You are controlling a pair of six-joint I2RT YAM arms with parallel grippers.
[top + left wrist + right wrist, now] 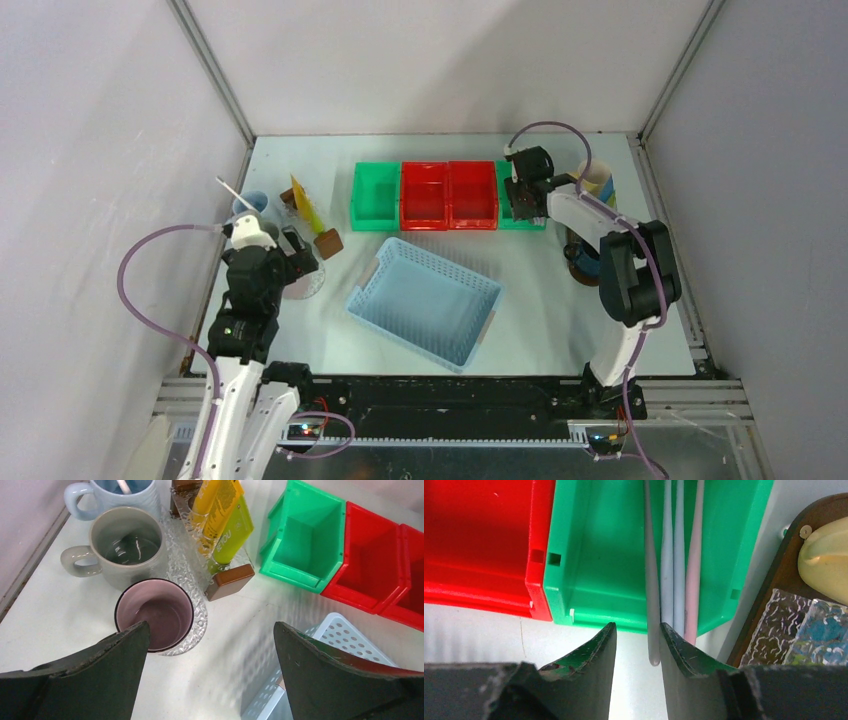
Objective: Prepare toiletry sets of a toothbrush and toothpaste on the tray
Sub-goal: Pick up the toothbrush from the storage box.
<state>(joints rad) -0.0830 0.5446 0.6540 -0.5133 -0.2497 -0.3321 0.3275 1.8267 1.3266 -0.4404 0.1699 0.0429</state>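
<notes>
The tray (784,567), a dark brown board, lies at the right side of the tabletop (540,320), just beside the right-end green bin (599,570). A cream mug (826,555) stands on its far part and a dark blue mug (582,263) at its near end, largely hidden by the right arm.

In the right-end green bin lie four thin toothbrushes (679,555) side by side. The grey toothbrush (651,605) sticks out over the bin's near wall.

The right hand (638,627) hangs over that wall with its fingers a narrow way apart. The grey handle's end sits in the gap against one finger, with clear space to the other, so nothing is pinched.

At the left side, a pale blue mug (125,497) holding a toothbrush (122,485), a grey mug (127,550) and a pink mug (154,615) stand in a row. The grey and pink mugs look empty.

Beside them is a clear textured plate (177,565), and the pink mug stands partly on it. A yellow tube (215,510) and a green tube (234,530) lean there above a brown block (231,581).

The left hand (211,630) hovers with fingers wide apart and empty, one tip over the pink mug's rim in the wrist view.

Farther back stand the left-end green bin (300,550) and the red bins (370,565). A light blue basket (374,275) lies mid-tabletop.
</notes>
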